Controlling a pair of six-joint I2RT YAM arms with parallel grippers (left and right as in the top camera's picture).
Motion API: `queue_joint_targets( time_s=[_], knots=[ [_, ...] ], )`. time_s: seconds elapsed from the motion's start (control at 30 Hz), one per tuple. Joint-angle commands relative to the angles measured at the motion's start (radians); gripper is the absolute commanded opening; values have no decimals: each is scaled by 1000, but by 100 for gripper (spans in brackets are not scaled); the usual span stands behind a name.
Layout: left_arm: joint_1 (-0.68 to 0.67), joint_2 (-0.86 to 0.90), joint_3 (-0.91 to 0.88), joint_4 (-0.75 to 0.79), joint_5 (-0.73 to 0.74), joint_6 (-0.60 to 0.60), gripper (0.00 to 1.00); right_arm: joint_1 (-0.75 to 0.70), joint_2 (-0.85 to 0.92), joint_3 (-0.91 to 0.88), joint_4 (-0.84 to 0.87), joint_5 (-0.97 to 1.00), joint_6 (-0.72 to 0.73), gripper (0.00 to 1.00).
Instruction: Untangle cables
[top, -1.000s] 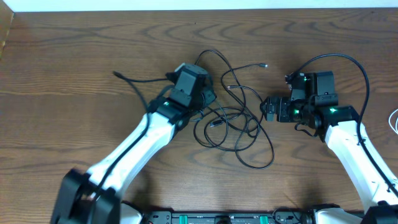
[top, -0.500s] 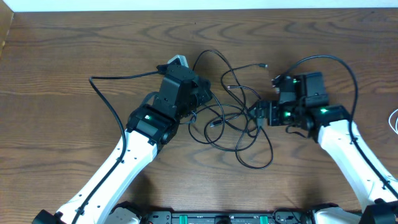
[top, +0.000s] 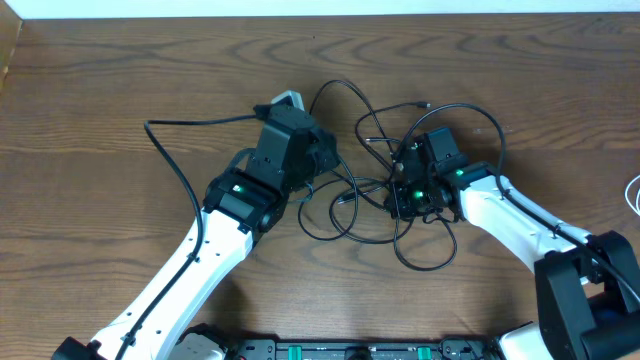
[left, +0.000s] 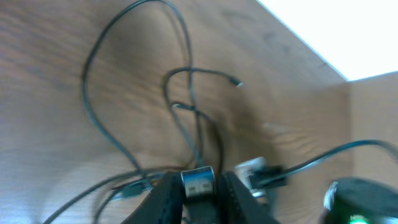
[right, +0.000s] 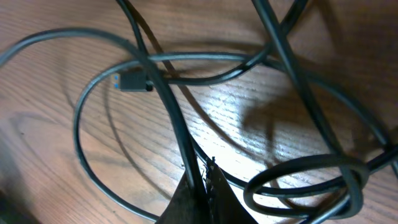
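Observation:
The cables (top: 365, 190) are thin black cords lying in tangled loops on the wooden table between my two arms. My left gripper (top: 320, 168) sits at the tangle's left edge. In the left wrist view its jaws (left: 198, 190) are closed on a silver USB plug (left: 198, 182) of one cable. My right gripper (top: 396, 198) is down in the right side of the tangle. In the right wrist view it (right: 202, 180) is shut on one black cable (right: 180, 134). A blue-tipped plug (right: 132, 81) lies just beyond it. A small plug end (top: 427, 104) lies at the back.
A thicker black arm wire (top: 170, 150) arcs over the table left of the left arm. Another arm wire (top: 480, 115) loops behind the right wrist. A white cord (top: 634, 195) shows at the right edge. The table's far edge (top: 320, 14) meets a white strip.
The right arm has swung left into the tangle and its gripper has gone from open to shut on a cable. The left arm rose early on, then stayed put.

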Motion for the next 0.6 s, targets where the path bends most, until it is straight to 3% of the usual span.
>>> queue_joint_targets(
  time_s=[0.0,0.1,0.3,0.57],
  knots=[
    [3,-10,-2,-66,-98,64,37,-34,-84,24,3,-37,-48,1],
    [3,-10,-2,-116,-166,64,59,-74,-178,51,10,-53,-51,1],
    [2,-10,-2,-149,-198,64,78,-124,-387,62,74,-165,-51,1],
    [2,18,-2,-149,-196,63,86,-122,-523,62,129,-227,-51,1]
  ],
)
